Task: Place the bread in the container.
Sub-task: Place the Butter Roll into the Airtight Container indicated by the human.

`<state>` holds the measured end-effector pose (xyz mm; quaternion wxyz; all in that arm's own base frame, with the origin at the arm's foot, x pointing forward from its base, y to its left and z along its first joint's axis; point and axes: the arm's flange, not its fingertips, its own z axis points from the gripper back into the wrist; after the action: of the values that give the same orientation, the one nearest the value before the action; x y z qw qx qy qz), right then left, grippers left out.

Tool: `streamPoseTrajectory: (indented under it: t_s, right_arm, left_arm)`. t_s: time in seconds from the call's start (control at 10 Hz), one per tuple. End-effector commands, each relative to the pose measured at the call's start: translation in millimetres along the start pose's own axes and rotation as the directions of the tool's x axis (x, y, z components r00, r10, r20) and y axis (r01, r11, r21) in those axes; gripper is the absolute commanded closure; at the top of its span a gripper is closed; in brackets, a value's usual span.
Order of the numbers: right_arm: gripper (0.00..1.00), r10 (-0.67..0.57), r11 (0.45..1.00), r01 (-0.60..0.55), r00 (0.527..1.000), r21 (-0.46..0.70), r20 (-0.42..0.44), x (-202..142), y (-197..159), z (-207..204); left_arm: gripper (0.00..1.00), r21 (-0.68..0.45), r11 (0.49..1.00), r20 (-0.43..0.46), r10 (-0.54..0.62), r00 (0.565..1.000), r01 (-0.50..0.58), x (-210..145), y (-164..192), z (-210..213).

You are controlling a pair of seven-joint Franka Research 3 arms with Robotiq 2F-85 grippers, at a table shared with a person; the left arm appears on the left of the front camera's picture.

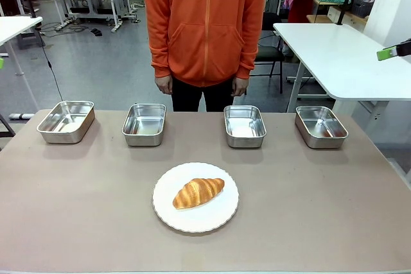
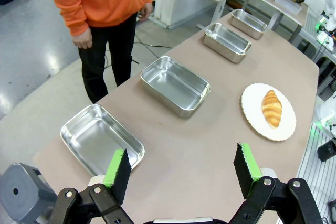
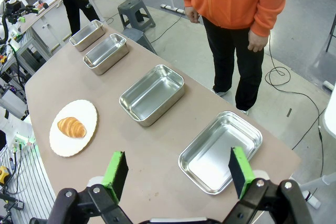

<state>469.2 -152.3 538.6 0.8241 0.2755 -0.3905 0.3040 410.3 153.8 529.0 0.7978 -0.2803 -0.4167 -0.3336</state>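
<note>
- While the left gripper and right gripper both hang released and empty over opposite worktop ends, neither looks clearly nearer the bread.
- Bread rests mid-worktop on a white plate, long axis running arm to arm, pans beyond.

Bright even light, soft shadows

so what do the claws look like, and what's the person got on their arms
The left claw and right claw each have two black fingers faced with bright green pads, on black linkages with silver pins. The person wears the long sleeves of an orange zipped hoodie.
</note>
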Motion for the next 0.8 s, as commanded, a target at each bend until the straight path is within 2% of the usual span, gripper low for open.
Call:
streamPoseTrajectory:
  t_s: [0.0,0.7]
  right_arm:
    - [0.00,0.004,1.000,-0.004,1.000,-0.008,0.005,1.5,0.4,-0.7]
    - [0.00,0.004,1.000,-0.004,1.000,-0.008,0.005,1.5,0.4,-0.7]
  left_arm:
    - [0.00,0.001,1.000,0.003,-0.001,1.000,0.001,-0.2,-0.1,0.9]
    - [0.00,0.001,1.000,0.003,-0.001,1.000,0.001,-0.2,-0.1,0.9]
